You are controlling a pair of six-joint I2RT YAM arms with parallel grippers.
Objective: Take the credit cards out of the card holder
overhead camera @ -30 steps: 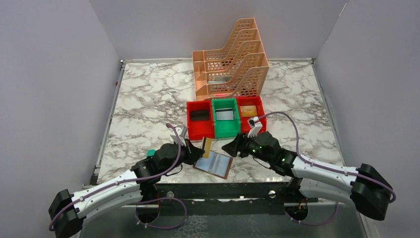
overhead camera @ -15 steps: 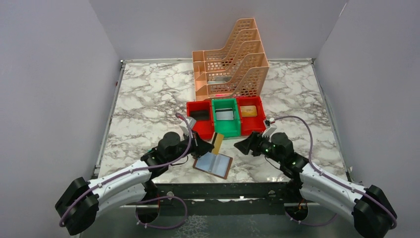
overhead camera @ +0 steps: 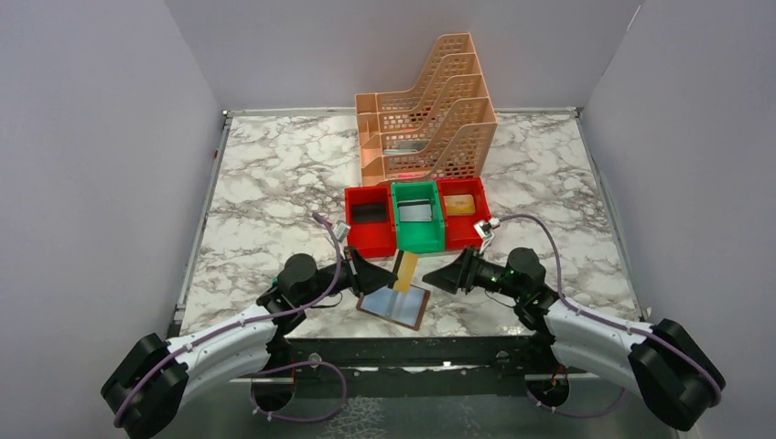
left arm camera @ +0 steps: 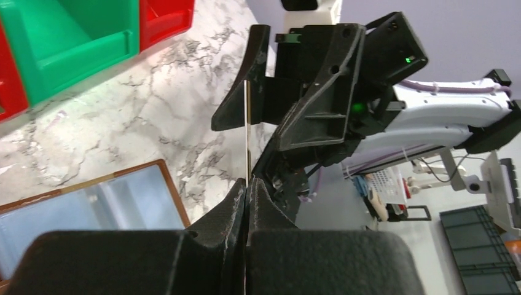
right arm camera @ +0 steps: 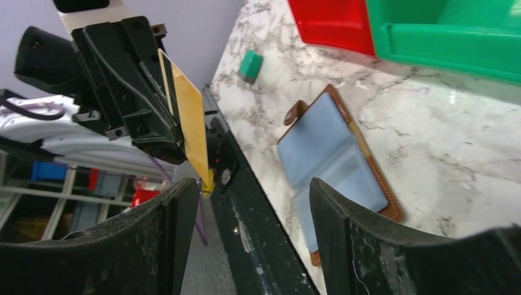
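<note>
The brown card holder (overhead camera: 395, 305) lies open on the marble table near its front edge, grey-blue pockets up; it also shows in the left wrist view (left arm camera: 92, 206) and the right wrist view (right arm camera: 329, 153). My left gripper (overhead camera: 380, 273) is shut on a gold credit card (overhead camera: 405, 271) and holds it upright above the holder. The card is edge-on in the left wrist view (left arm camera: 247, 132) and a gold face in the right wrist view (right arm camera: 189, 123). My right gripper (overhead camera: 434, 278) is open and empty, facing the card from the right, a short gap away. Its fingers (right arm camera: 166, 239) bracket nothing.
A red bin (overhead camera: 368, 229), a green bin (overhead camera: 419, 236) and another red bin (overhead camera: 465, 224) stand side by side just behind the grippers. A peach file organiser (overhead camera: 425, 110) stands behind them. A small green block (right arm camera: 250, 64) lies left of the holder.
My left gripper has lifted the gold card from the holder's edge, carried it right and stood it upright. My right gripper drew back to the right, then came in again facing the card.
</note>
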